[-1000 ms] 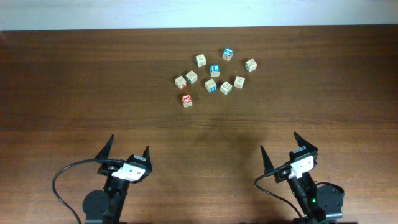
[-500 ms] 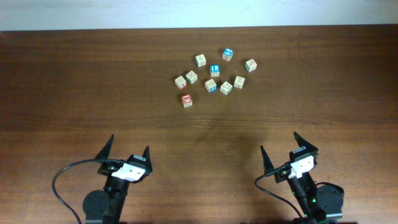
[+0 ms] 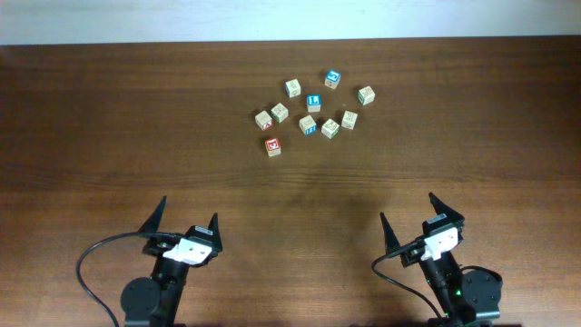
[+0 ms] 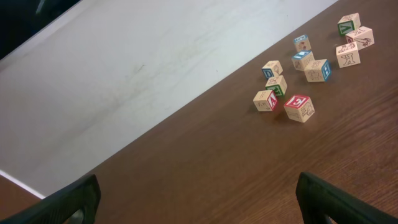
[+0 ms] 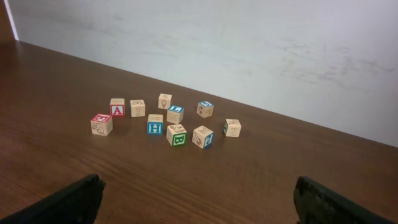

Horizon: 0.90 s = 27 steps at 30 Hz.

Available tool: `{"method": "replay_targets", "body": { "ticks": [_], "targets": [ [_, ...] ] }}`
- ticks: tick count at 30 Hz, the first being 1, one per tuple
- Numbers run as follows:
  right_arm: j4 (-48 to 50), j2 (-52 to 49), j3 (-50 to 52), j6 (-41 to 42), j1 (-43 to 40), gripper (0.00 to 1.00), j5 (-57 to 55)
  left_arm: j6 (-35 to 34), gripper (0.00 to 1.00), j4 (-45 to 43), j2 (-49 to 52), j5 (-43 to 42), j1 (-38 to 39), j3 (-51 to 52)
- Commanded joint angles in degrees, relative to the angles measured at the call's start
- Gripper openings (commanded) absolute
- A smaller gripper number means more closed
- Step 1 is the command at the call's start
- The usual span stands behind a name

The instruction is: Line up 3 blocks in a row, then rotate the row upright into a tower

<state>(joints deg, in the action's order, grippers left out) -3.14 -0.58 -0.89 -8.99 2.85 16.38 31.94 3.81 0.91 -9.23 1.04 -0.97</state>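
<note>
Alphabet blocks (image 3: 309, 124) sit in a loose cluster toward the middle of the counter's (image 3: 109, 136) far edge, each apart from its neighbours. Your left tool (image 3: 191, 207) and right tool (image 3: 407, 205) hang over the near edge, fingers spread wide, gripping nothing. Outward from them, the red-faced cube (image 3: 271, 145) comes first, and the blue "L" cube (image 3: 314, 103) lies mid-cluster.

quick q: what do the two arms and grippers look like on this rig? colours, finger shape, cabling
Both arms are black. The left gripper and right gripper each have two thin, pointed black fingers, with a white block behind them. A black cable loops beside each arm, wider on the left. A green light shows on the right base.
</note>
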Motion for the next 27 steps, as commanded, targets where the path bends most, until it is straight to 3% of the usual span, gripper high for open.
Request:
{"method": "replay_targets", "body": {
  "ticks": [1, 27],
  "targets": [
    [0.0, 0.4, 0.6, 0.2, -0.3, 0.98, -0.5, 0.5, 0.99, -0.1, -0.5, -0.4, -0.1, 0.5],
    [0.0, 0.4, 0.6, 0.2, -0.3, 0.98, -1.9, 0.5, 0.99, -0.2, -0.6, -0.4, -0.1, 0.5]
  ]
}}
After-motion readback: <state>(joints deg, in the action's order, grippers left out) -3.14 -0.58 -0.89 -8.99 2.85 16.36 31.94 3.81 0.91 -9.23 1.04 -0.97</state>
